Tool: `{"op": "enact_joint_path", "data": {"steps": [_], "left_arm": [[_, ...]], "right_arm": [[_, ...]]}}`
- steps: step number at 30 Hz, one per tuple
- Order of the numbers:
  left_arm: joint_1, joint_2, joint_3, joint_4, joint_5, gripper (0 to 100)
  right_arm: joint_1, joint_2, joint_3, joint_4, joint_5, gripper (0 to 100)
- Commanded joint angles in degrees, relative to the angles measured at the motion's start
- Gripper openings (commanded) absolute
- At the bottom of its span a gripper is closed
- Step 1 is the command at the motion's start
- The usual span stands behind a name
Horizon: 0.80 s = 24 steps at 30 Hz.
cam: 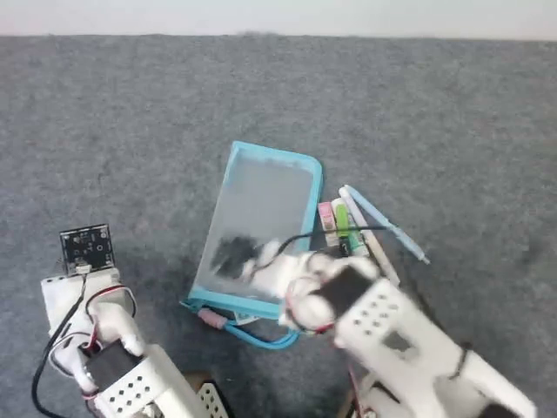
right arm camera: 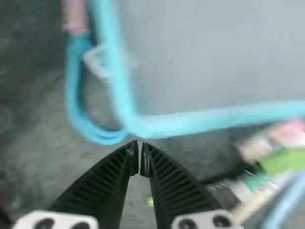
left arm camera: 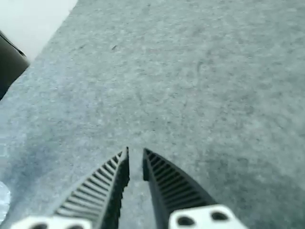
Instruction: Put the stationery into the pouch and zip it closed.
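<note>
A grey, carpet-like tabletop (cam: 130, 113) runs to a pale wall along its far edge. A clear pouch (cam: 265, 200) with blue trim lies flat on it, nearer the near edge than the far one. The stationery (cam: 348, 222), a cluster of pens and markers, lies just beside the pouch on the side towards the tabletop's right edge.

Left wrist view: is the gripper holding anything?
No, the left gripper has nothing between its fingertips, and only the bare grey mat shows through the narrow gap.
</note>
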Motion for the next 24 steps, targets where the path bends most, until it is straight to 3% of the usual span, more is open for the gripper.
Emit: {"op": "enact_joint_path", "data": {"steps": [1,6,9,13,19,24], "left_arm": [[-0.35,-1.05,-9.10,3.43,-0.88,7],[-0.35,9.23,-19.47,4.04,-3.78,7],[-0.09,24.26,-28.53,4.22,-3.96,7],[0.00,45.19,-40.57,4.22,-3.87,7],[0.00,68.66,-55.60,4.31,-3.96,7],[0.00,77.71,-59.91,4.40,-3.96,7]], "right_arm": [[-4.18,3.65,-2.99,-2.24,0.62,1.0],[-5.14,6.64,-2.46,-5.05,-0.53,1.1],[-4.97,8.75,-0.97,-9.01,-0.70,1.6],[-4.18,12.97,-1.05,-12.79,-0.88,9.2],[4.26,18.86,-3.08,-17.36,-0.44,10.4],[12.53,22.73,-8.79,-18.68,-0.79,10.2]]}}
